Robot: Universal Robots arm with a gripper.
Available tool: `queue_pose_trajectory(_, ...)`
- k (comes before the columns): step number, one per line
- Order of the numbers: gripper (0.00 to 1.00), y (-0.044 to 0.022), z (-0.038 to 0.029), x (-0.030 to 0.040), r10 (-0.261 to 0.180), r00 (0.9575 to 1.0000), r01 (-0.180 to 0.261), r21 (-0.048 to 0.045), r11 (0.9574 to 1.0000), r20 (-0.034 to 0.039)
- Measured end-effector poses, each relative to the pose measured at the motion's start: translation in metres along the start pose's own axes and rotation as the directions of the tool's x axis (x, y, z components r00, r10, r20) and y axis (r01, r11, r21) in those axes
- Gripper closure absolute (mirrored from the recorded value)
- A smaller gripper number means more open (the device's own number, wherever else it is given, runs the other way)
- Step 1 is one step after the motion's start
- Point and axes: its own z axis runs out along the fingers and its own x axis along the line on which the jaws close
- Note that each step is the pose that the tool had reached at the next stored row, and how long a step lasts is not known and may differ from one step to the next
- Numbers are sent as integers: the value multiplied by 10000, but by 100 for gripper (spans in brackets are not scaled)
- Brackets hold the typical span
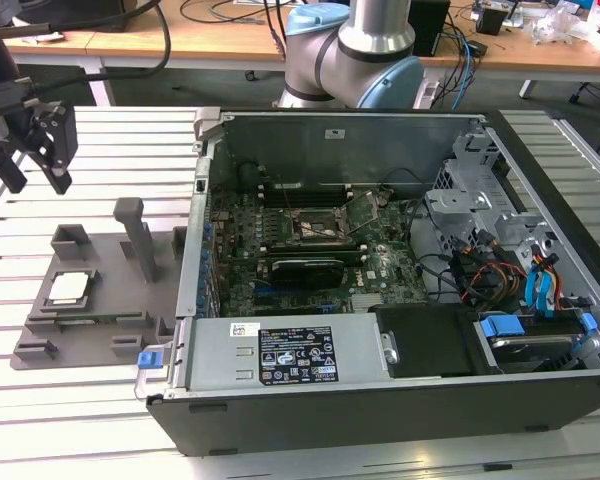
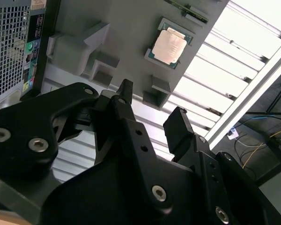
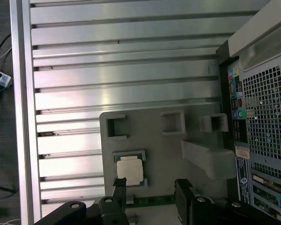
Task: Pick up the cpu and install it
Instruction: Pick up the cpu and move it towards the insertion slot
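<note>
You will find the gripper (image 1: 32, 172) hanging above the slatted metal table (image 1: 100, 130) at the exterior view's left, beyond the far end of the grey holder tray (image 1: 90, 340). Its jaws are spread apart and nothing is held between them. In both wrist views the two black fingers (image 2: 123, 96) show daylight between them, and neither finger touches the tray or anything on it.

The cpu (image 1: 68, 288) lies flat in its recess on the tray, silver face up. It sits nearer the exterior view's bottom than the gripper and clear of it. In the second wrist view the cpu (image 2: 170, 46) lies past the fingertips with a raised tray block between. In the first wrist view the cpu (image 3: 130, 169) sits just beside one fingertip (image 3: 119, 184), though you cannot judge the height gap from that picture.

The open computer case (image 1: 380, 385) lies on the table just beside the tray, toward the exterior view's right. The socket (image 1: 325, 225) on its board is well apart from the cpu and holds no chip.
</note>
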Motion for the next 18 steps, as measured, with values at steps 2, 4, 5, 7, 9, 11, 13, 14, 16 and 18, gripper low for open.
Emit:
queue_pose_trajectory(2, 46, -1, 17, 0, 0, 10000, 0, 1, 10000, 0)
queue_pose_trajectory(4, 46, -1, 26, 1, -1, 10000, 1, 0, 10000, 1)
queue_pose_trajectory(5, 46, -1, 31, 1, 0, 10000, 0, 0, 10000, 0)
queue_pose_trajectory(7, 46, -2, 40, 1, 0, 10000, 0, 0, 10000, 0)
queue_pose_trajectory(9, 46, -3, 54, 1, 0, 10000, 0, 0, 10000, 0)
queue_pose_trajectory(11, 46, -3, 69, 2, 0, 10000, 0, 0, 10000, 0)
queue_pose_trajectory(13, 46, -3, 76, 2, 0, 10000, 0, 0, 10000, 0)
queue_pose_trajectory(14, 46, -4, 82, 2, 0, 10000, 0, 0, 10000, 0)
queue_pose_trajectory(16, 46, -4, 95, 2, 0, 10000, 0, 0, 10000, 0)
queue_pose_trajectory(18, 46, -5, 109, 3, 0, 10000, 0, 0, 10000, 0)
